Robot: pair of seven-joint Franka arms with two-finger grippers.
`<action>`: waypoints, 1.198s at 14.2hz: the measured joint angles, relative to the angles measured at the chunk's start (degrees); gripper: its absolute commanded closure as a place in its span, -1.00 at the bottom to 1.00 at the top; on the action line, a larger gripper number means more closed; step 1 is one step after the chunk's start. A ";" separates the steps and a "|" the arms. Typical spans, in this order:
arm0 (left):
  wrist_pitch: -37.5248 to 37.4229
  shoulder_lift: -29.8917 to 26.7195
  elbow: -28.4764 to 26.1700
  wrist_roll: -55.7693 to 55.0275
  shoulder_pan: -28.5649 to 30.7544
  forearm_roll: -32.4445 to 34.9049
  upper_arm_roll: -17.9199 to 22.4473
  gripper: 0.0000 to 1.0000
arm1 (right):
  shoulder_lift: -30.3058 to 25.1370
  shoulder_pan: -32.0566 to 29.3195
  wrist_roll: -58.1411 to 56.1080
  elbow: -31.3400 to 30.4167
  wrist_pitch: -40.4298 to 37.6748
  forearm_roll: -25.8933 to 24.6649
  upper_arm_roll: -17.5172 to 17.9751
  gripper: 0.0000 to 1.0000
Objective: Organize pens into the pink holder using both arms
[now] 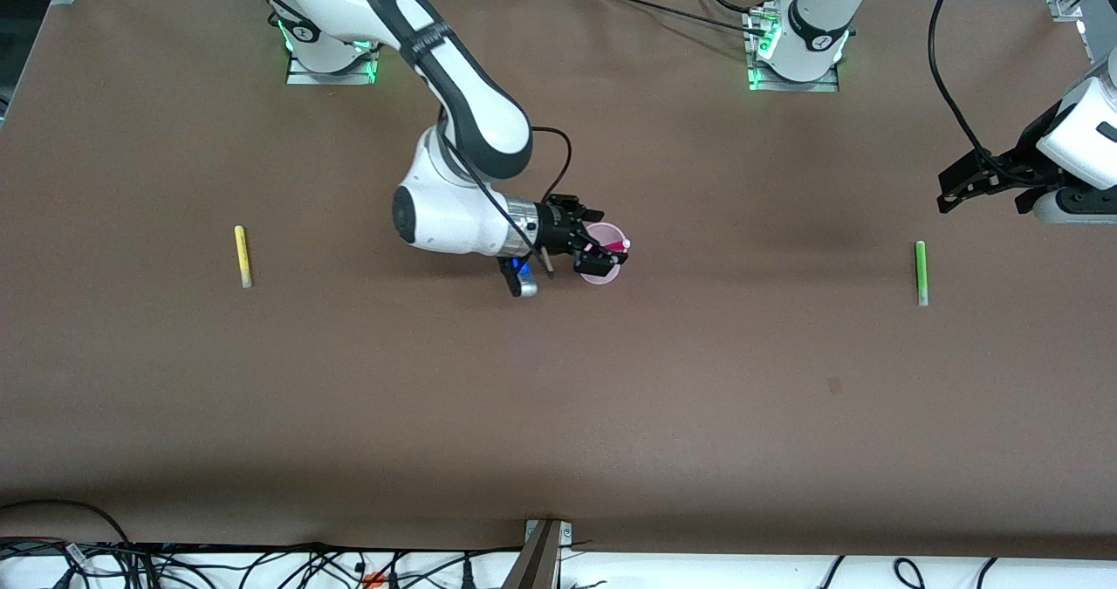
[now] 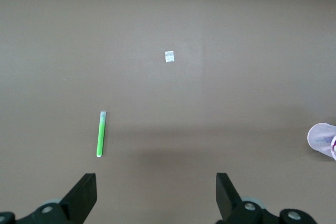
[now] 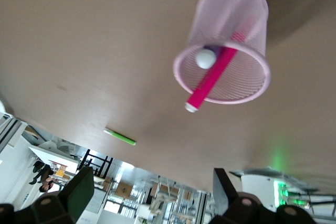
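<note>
Right tool (image 1: 608,256) hanging over pink holder (image 1: 602,272) mid-worktop, fingers spread wide, gripping nothing. Magenta pen (image 3: 211,79) leaning inside holder, pale end poking past rim (purple-blue pen (image 3: 206,57) standing beside it). Left tool (image 1: 947,198) waiting over worktop's left-arm end, fingers wide apart, empty. Green pen (image 1: 920,272) lying near it. Yellow pen (image 1: 242,256) lying toward right arm's end.

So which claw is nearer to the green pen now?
Left. The left claw hangs open high above the green pen; the right claw is open at the pink holder, mid-table.
</note>
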 measured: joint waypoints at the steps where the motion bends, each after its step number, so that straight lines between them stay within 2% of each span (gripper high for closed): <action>1: 0.00 0.00 0.00 0.00 0.01 0.00 -0.01 -1.00 | -1.75 -0.01 0.00 -0.04 -2.25 -3.07 -2.04 -1.00; 4: -0.01 0.00 0.00 0.00 0.03 0.00 -0.03 -1.00 | -6.73 -0.15 -0.04 -0.10 -11.97 -13.84 -7.89 -1.00; 7: -0.08 0.01 0.00 0.00 0.05 -0.03 -0.06 -1.00 | -12.59 -0.16 -1.73 -0.07 -21.86 -22.84 -12.25 -1.00; 10: -0.12 0.01 0.00 0.00 0.08 -0.05 -0.06 -1.00 | -19.15 -0.16 -6.62 -0.57 -29.06 -28.31 -17.20 -1.00; 13: -0.14 0.01 0.00 0.00 0.09 -0.06 -0.08 -1.00 | -24.08 -0.31 -16.18 -1.68 -36.10 -34.28 -22.89 -1.00; 17: -0.59 0.02 0.00 0.00 0.10 -0.12 -0.08 -1.00 | -29.73 -0.37 -25.18 -2.17 -43.02 -45.78 -23.93 -1.00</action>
